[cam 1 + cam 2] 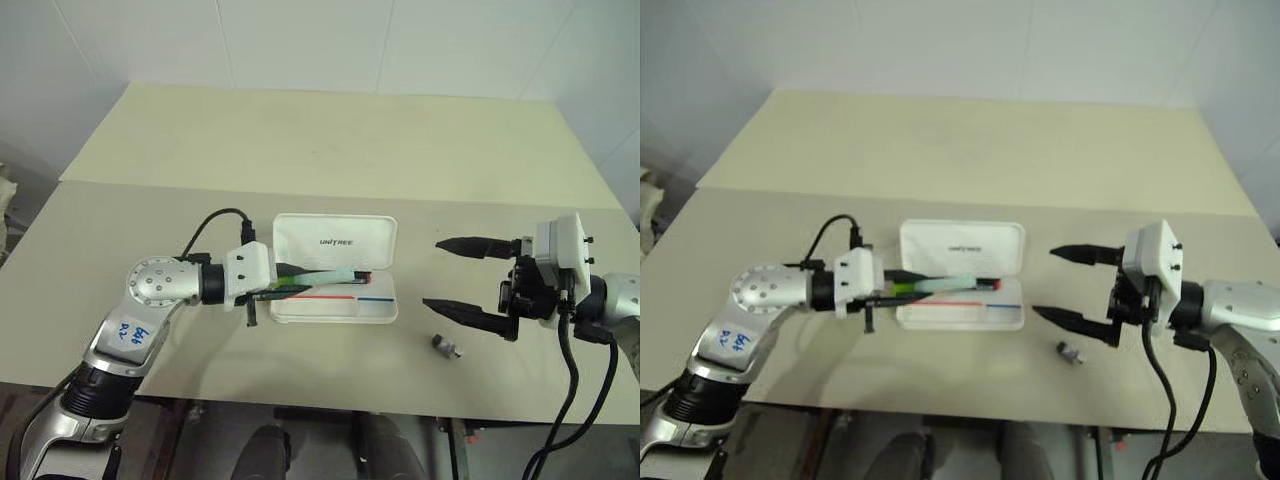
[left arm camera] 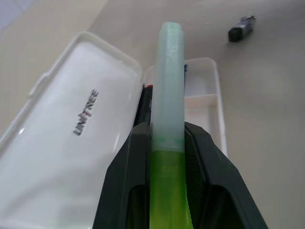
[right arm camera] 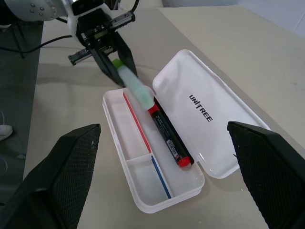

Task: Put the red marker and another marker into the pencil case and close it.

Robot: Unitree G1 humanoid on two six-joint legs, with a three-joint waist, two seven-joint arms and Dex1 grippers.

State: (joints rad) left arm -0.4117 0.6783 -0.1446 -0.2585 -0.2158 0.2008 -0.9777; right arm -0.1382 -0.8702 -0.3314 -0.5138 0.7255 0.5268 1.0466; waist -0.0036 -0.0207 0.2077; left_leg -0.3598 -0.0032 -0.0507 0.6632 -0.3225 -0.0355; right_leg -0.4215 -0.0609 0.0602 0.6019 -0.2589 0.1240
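Gripping the green-ended marker (image 1: 322,279) by its lime end, our left gripper (image 1: 285,281) sits left of centre in the head views, clenched on it, with the pale body reaching out over the open pencil case (image 1: 334,312). In the left wrist view the marker (image 2: 167,124) runs up the middle of the frame between the two black fingers (image 2: 125,181) and covers much of the tray behind it, so we cannot tell whether its tip touches anything inside.

We see the case at centre of the table (image 1: 300,150), its lid (image 1: 335,240) folded back with the UNITREE logo facing up. The red marker (image 3: 168,135) lies in the tray along the hinge side; in the right wrist view its far end is hidden under the green-ended marker (image 3: 133,85), and in the head views we make out little more than a red speck.

Our right gripper (image 1: 452,277) hangs at the right, fingers spread wide and holding nothing. A small grey-black cylinder (image 1: 445,347) lies just below it, too small to identify.
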